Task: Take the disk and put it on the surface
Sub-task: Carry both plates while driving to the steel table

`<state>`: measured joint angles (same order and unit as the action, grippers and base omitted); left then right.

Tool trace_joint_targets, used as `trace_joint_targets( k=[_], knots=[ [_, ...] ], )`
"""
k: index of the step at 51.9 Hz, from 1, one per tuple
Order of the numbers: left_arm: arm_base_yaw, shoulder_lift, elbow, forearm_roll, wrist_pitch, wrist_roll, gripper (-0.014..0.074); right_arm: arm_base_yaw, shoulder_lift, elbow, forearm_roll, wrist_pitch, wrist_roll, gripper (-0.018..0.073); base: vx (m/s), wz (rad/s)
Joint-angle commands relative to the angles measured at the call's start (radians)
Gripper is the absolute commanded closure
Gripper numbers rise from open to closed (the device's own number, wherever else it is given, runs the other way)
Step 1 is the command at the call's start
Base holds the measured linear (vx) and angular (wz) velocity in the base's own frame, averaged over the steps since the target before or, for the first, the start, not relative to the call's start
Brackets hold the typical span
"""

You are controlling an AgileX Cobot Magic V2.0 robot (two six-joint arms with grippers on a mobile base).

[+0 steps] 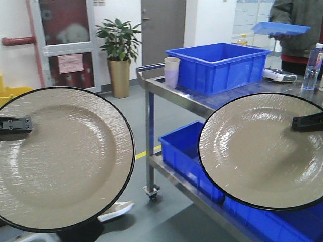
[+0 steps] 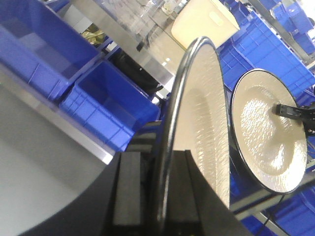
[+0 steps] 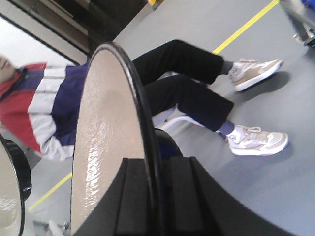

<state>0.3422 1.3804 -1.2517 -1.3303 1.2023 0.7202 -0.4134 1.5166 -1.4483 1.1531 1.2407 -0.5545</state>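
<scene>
The left gripper (image 2: 157,194) is clenched on the 9 o'clock rim of a glossy beige round disk with a black edge (image 1: 65,161), holding it upright in the air facing the front camera. The right gripper (image 3: 155,196) grasps a second matching beige disk (image 1: 257,151) at its 3 o'clock rim. Behind that disk stands a stainless-steel wheeled bench (image 1: 150,131) carrying a blue plastic crate (image 1: 217,68).

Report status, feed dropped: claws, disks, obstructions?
Left claw shut on left disk. Right claw shut on right disk. Both disks upright, aloft. Cart ahead at right.
</scene>
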Motion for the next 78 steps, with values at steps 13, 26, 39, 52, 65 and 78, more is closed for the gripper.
trace_joint_targets(
  k=[13,26,39,52,65,78],
  knots=[
    [-0.003,-0.039,-0.033,-0.144,0.0,-0.016,0.0605,-0.001,-0.045,-0.029,0.137,0.019,0.007,0.0568,0.44,-0.38],
    [-0.003,-0.039,-0.033,-0.144,-0.004,-0.016,0.0605,-0.001,-0.045,-0.029,0.137,0.019,0.007,0.0568,0.35,-0.66],
    [-0.003,-0.039,-0.033,-0.144,-0.004,-0.016,0.0605,-0.001,-0.045,-0.029,0.137,0.019,0.007,0.0568,0.27,-0.79],
    [-0.003,-0.039,-0.033,-0.144,-0.004,-0.016,0.0605,-0.001,-0.045,-0.029,0.137,0.019,0.007,0.0568,0.22,-0.78],
    [-0.003,-0.039,-0.033,-0.144,-0.004,-0.016,0.0605,-0.001,-0.045,-0.029,0.137,0.02,0.007,0.0568,0.2,-0.55],
    [-0.003,-0.039,-0.033,-0.144,-0.004,-0.016,0.0605,-0.001,-0.045,-0.029,0.137,0.02,0.007,0.0568,0.18,-0.2]
  ],
)
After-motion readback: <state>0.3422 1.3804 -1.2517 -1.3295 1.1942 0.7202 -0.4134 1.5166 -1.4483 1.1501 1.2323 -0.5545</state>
